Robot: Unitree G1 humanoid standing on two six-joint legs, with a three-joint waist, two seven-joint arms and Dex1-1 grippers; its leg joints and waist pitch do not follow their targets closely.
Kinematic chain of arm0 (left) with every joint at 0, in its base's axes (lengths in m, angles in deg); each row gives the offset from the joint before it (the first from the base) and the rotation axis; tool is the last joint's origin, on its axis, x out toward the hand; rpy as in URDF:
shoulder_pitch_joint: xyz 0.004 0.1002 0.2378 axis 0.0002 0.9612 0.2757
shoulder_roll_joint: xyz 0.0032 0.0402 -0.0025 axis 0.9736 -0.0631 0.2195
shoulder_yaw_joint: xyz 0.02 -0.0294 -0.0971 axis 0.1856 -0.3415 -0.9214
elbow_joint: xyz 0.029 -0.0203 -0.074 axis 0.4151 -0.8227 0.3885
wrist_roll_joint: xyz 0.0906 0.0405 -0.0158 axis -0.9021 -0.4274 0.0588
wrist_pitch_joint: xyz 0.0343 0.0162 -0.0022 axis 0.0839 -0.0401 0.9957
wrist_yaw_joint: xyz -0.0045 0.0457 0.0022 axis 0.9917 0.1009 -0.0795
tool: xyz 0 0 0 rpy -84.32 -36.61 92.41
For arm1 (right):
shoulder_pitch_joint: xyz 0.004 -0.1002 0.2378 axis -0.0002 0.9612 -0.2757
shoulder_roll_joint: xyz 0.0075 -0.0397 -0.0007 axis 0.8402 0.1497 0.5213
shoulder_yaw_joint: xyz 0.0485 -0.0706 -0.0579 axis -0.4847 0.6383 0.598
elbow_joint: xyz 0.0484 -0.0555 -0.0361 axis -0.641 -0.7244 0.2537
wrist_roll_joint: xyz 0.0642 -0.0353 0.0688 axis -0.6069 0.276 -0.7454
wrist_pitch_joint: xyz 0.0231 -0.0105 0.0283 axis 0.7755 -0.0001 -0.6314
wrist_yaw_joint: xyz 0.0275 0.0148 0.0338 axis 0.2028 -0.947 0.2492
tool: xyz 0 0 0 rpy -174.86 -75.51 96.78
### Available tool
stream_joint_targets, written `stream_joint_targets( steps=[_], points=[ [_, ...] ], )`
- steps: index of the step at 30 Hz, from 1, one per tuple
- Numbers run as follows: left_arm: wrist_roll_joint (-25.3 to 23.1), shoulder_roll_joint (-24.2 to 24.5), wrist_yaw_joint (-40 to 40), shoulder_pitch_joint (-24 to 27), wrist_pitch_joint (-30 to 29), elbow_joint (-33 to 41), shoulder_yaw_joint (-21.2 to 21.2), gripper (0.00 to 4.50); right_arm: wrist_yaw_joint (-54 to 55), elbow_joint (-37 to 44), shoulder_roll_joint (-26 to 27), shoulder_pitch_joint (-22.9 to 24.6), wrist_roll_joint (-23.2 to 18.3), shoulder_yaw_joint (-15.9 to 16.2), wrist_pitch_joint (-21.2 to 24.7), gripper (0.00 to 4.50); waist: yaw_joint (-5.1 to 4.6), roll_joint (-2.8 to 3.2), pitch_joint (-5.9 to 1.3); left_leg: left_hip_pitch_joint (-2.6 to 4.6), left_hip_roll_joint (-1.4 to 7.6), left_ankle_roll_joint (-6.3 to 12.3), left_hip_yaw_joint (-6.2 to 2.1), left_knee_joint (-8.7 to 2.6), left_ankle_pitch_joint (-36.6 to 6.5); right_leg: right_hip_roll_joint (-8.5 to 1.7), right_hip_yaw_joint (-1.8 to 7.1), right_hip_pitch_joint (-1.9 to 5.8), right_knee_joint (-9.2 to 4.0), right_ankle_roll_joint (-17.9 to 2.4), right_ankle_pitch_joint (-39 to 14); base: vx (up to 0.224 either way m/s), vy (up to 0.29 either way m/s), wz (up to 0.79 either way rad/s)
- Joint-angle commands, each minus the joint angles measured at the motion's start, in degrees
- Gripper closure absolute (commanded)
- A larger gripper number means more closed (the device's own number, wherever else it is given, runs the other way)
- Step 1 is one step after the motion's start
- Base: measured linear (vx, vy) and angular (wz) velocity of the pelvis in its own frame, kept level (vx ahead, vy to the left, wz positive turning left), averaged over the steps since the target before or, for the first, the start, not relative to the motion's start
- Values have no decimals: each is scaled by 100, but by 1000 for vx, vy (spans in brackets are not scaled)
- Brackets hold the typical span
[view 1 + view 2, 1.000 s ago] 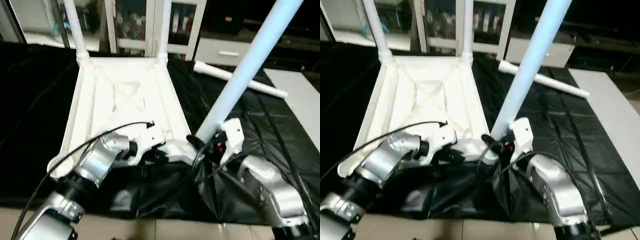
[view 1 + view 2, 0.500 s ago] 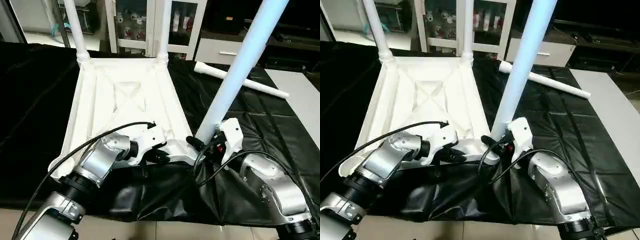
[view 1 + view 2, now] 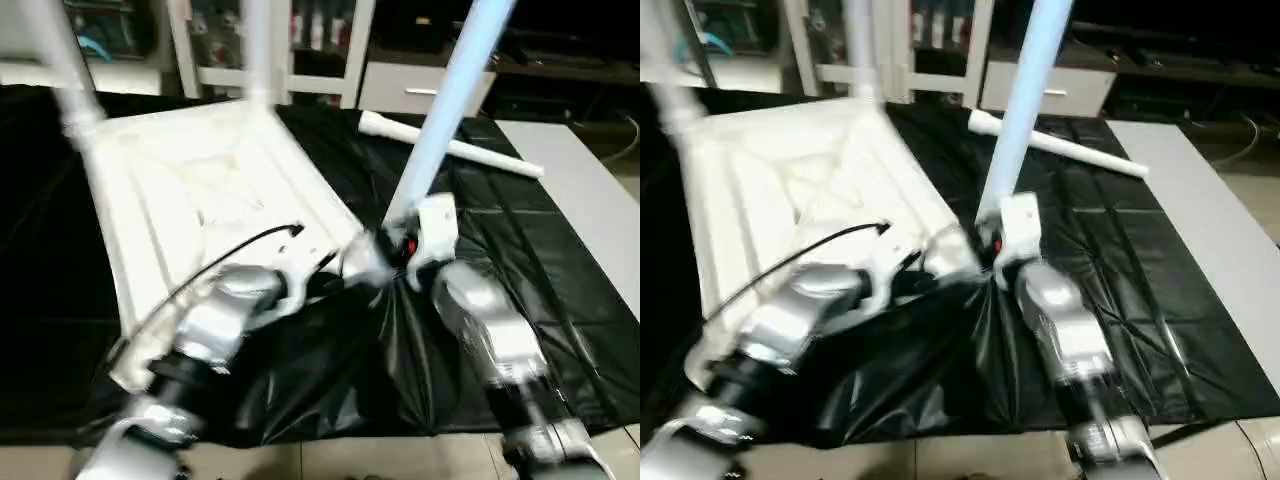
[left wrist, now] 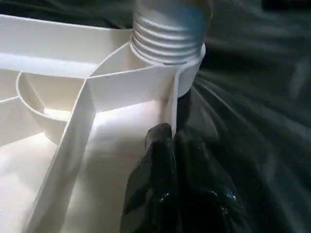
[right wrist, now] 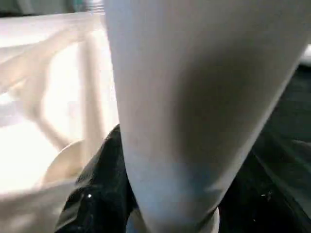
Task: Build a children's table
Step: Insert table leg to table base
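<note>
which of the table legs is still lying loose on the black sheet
The leg lying flat beyond the right gripper, detached; the other three stand upright in the tabletop's corner sockets.

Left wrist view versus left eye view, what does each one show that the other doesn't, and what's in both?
Left wrist view alone: the ridged screw thread at the leg's base, seated in the round corner socket, and the left gripper shut on the white plastic tabletop's rim.

Left eye view alone: the right gripper clamped on that pale tapered tube leg, two legs standing at the far corners, and a loose white leg lying on the black sheet.

Both: tabletop underside, black sheet.
</note>
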Motion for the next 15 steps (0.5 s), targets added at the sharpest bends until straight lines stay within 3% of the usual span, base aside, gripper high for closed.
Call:
stream_joint_targets(
  steps=[1, 2, 3, 4, 5, 6, 7, 9, 11, 15],
  points=[
    [234, -348, -643, -64, 2, 8, -423, 450, 675, -1318, 4, 67, 204, -382, 175, 261, 33, -6, -227, -8, 433, 362, -133, -387, -655, -369, 270, 153, -313, -1310, -385, 55, -8, 0],
    [239, -432, -727, -85, 2, 4, -440, 450, 728, -1410, 48, -3, 173, -406, 151, 261, 42, -1, -270, -27, 418, 547, -131, -334, -127, -367, 258, 214, -228, -1442, 345, 80, -14, 0],
    [237, -568, -839, -126, -13, 17, -429, 450, 794, -1564, 130, -134, 136, -436, 112, 261, 55, -2, -294, -16, 410, 665, -115, -301, 170, -355, 258, 225, -184, -1523, 794, 80, -14, 0],
    [234, -603, -864, -137, -20, 23, -419, 450, 807, -1604, 152, -169, 130, -442, 102, 261, 50, -26, -314, -28, 381, 964, -101, -237, 791, -325, 255, 240, -92, -1656, 1721, 77, -14, -1],
    [226, -670, -908, -159, -40, 41, -395, 450, 833, -1688, 196, -243, 125, -449, 75, 261, 66, -32, -304, -14, 373, 1230, -84, -206, 1072, -321, 243, 228, -72, -1767, 2114, 0, 0, 0],
    [245, -813, -978, -178, -38, 100, -376, 450, 892, -1803, 265, -358, 131, -453, 35, 261, 56, -72, -279, -21, 396, 1380, -77, -212, 996, -350, 240, 226, -75, -1843, 1981, 0, 0, 0],
    [233, -889, -1013, -183, -47, 140, -341, 450, 928, -1905, 315, -446, 138, -461, -10, 261, 61, -60, -277, -4, 414, 1410, -73, -219, 852, -365, 230, 213, -97, -1871, 1745, 0, 0, 0],
    [223, -1018, -1094, -174, -47, 199, -301, 450, 1007, -2123, 397, -609, 156, -479, -129, 261, 59, -48, -243, 15, 458, 1328, -65, -242, 388, -357, 230, 184, -154, -1846, 936, 0, 0, 0],
    [213, -1063, -1122, -152, -54, 211, -279, 450, 1053, -2317, 444, -717, 168, -516, -257, 261, 52, -53, -202, 28, 484, 987, -63, -285, -224, -342, 242, 144, -218, -1707, 60, 0, 0, 0],
    [206, -1021, -1169, -139, -78, 166, -307, 450, 1070, -2574, 476, -812, 222, -561, -440, 261, 49, -51, -189, 32, 474, 487, -66, -325, -702, -315, 253, 128, -243, -1413, -254, 0, 0, 0]
  ],
)
